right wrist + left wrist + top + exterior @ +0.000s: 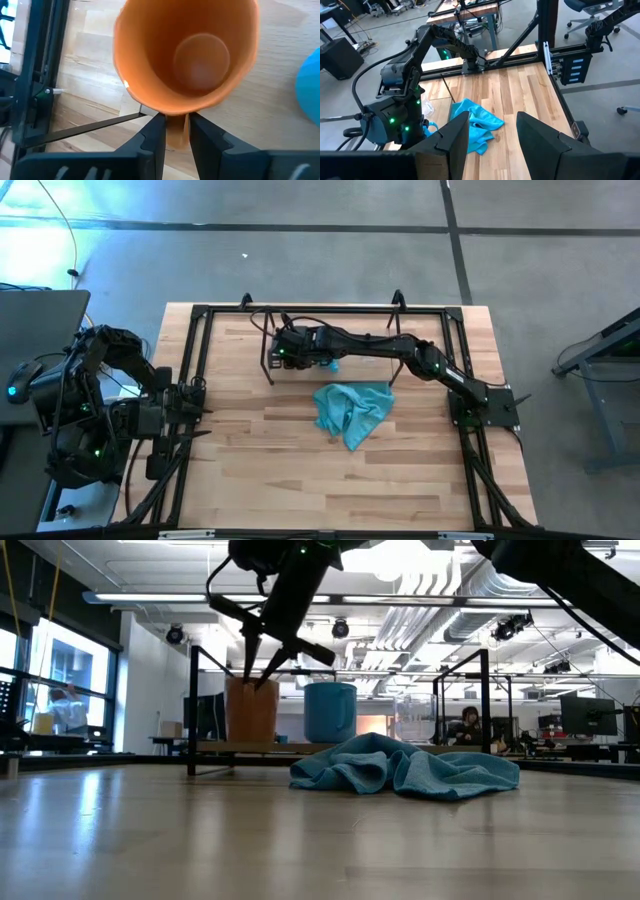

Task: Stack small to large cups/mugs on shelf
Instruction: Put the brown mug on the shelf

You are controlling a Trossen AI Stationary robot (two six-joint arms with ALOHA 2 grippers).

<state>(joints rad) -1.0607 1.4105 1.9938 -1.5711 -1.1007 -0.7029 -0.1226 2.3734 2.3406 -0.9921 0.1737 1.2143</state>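
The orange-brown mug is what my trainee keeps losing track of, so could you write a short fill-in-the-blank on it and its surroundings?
1. The right gripper pinches the ____ of the orange-brown mug.
2. Seen from the right wrist, that mug's inside is ____.
3. Beside it on the shelf stands the bright ____ mug.
4. On the table in front of the shelf lies a crumpled ____ cloth.

Missing words: handle; empty; blue; teal

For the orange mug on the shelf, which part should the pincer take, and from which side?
Probably the handle, from above: the orange mug stands upright and open-mouthed on the shelf, and the right pincer already straddles its handle there.
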